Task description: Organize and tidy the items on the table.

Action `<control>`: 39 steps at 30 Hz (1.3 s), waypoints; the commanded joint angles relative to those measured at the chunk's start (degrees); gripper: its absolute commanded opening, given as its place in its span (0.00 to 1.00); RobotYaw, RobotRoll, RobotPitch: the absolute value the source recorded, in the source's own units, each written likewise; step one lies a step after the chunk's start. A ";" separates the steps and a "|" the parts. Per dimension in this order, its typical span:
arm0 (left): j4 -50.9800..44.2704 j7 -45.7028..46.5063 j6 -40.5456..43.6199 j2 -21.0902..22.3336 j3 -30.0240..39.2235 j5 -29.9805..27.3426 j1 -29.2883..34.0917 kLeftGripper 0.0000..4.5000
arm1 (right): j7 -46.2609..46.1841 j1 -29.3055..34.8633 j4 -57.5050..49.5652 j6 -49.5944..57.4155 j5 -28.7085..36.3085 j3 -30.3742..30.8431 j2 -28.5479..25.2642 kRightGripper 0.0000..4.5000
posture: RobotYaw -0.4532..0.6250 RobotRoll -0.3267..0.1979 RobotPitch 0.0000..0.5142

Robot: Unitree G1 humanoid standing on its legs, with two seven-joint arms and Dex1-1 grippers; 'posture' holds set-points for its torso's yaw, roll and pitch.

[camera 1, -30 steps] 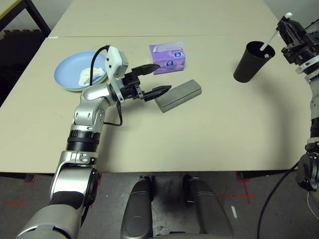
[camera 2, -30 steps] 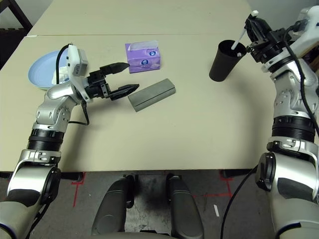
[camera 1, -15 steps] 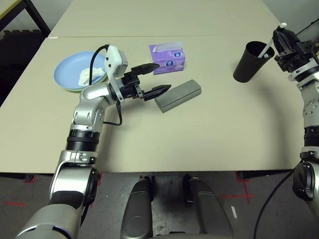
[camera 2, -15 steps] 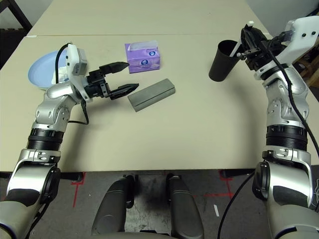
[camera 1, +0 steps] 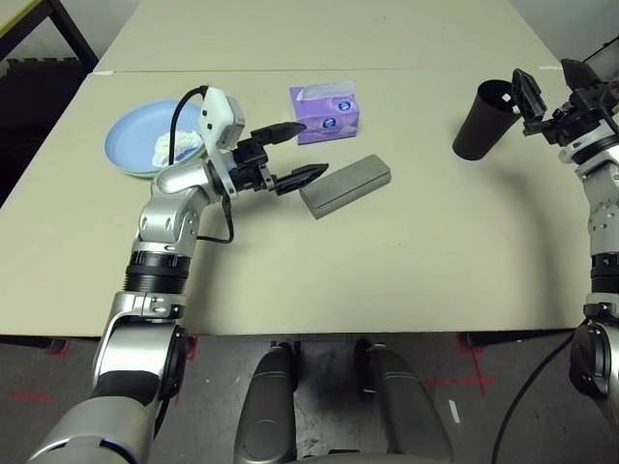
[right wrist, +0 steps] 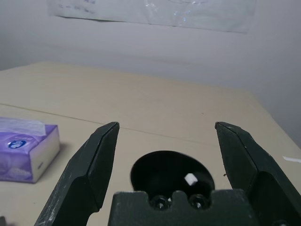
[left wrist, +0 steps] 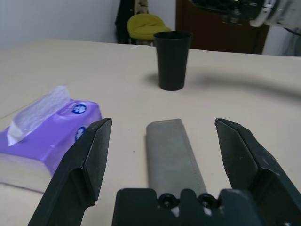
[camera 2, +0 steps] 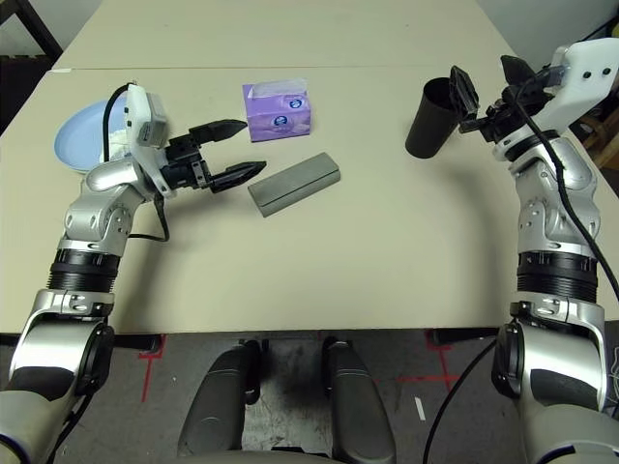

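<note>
The plain cream-beige tabletop [camera 1: 387, 271] lies bare across its whole near half, up to the front edge. At the left, near that side's edge, a smooth, round, light blue plate [camera 1: 131, 140] holds a crumpled white tissue wad [camera 1: 179, 147]. Just right of it the left gripper [camera 1: 290, 155] hovers with its two tapered black fingers spread wide, holding nothing; one tip is just beside the end of a grey oblong glasses case [camera 1: 346, 186] with a matte, felt-like surface, lying flat at a slant. Behind the case, slightly apart from it, stands a purple cardboard tissue box [camera 1: 326, 112] with a white sheet poking from its top. A broad bare stretch follows. Near the right edge a tall black tapered cup [camera 1: 484, 120] stands upright, with a small white piece [right wrist: 190, 179] visible inside. The right gripper [camera 2: 488, 85] hangs over the cup's rim, fingers wide apart, gripping nothing.
</note>
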 commanded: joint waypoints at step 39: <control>-4.61 45.90 -11.56 0.90 20.82 6.95 24.84 1.00 | -9.61 15.72 -1.52 -8.04 -3.08 -1.34 9.76 1.00 | 0.55 0.62 0.36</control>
